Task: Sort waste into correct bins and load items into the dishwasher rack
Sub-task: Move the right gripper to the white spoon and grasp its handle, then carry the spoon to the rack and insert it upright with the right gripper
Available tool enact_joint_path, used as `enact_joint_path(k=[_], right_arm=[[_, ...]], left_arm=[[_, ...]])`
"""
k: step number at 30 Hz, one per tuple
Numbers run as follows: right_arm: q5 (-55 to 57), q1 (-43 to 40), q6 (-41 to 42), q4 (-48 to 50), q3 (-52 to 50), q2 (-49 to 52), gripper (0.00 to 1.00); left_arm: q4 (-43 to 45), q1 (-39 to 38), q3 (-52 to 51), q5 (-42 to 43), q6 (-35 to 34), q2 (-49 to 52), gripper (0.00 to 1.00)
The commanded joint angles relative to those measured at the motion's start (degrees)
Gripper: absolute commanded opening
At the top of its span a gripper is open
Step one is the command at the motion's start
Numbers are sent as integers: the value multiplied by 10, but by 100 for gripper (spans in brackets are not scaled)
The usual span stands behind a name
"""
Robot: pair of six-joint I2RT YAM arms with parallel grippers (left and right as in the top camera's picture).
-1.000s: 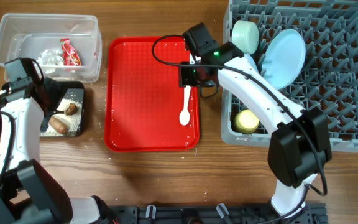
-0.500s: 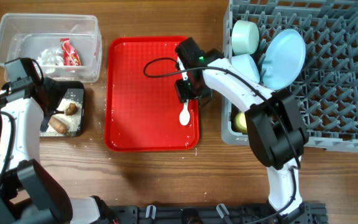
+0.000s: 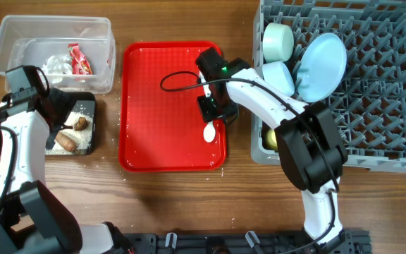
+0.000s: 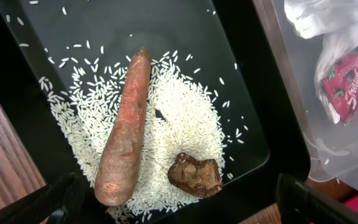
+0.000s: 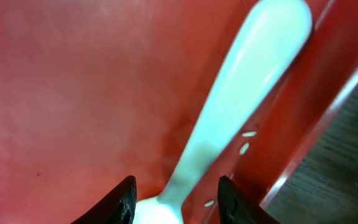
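The white plastic spoon (image 3: 209,131) lies on the red serving tray (image 3: 161,106) near its right rim. My right gripper (image 3: 211,113) is low over it, open, with a finger on each side of the spoon's handle (image 5: 241,99). My left gripper (image 4: 179,208) is open above the black tray (image 3: 90,144), which holds rice crumbs (image 4: 185,124), the carrot-shaped piece (image 4: 124,134) and the brown lump (image 4: 195,176). The clear tub (image 3: 20,42) holds the red wrapper (image 3: 80,59) and white tissue (image 3: 55,65). The grey rack (image 3: 372,106) holds the plate (image 3: 324,63), two bowls (image 3: 278,40) and the yellow cup (image 3: 268,139).
A few rice grains lie on the red tray's rim beside the spoon (image 5: 248,134). The rack's left wall stands close to the red tray's right edge. Wooden tabletop (image 3: 175,204) runs along the front.
My right gripper has moved down onto the spoon, now straddling its handle. The left arm has not moved.
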Motion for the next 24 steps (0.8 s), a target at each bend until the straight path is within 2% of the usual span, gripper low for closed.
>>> enact_joint_path(k=[1, 3, 7, 12, 15, 16, 21, 24], right_arm=[[15, 1, 24, 0, -7, 14, 42], [16, 1, 19, 22, -20, 14, 35], [17, 0, 6, 50, -57, 14, 34], [27, 0, -9, 73, -70, 14, 13], [39, 0, -22, 85, -70, 14, 9], [39, 0, -23, 87, -70, 14, 4], [37, 0, -39, 66, -48, 1, 4], [37, 0, -39, 38, -14, -52, 4]], left_arm=[[0, 2, 7, -2, -1, -5, 100], [0, 2, 7, -2, -1, -5, 100], [0, 2, 7, -2, -1, -5, 100], [0, 2, 7, -2, -1, -5, 100], [0, 2, 7, -2, -1, -5, 100], [0, 2, 7, -2, -1, -5, 100], [0, 2, 7, -2, -1, -5, 100], [0, 2, 7, -2, -1, -5, 100]])
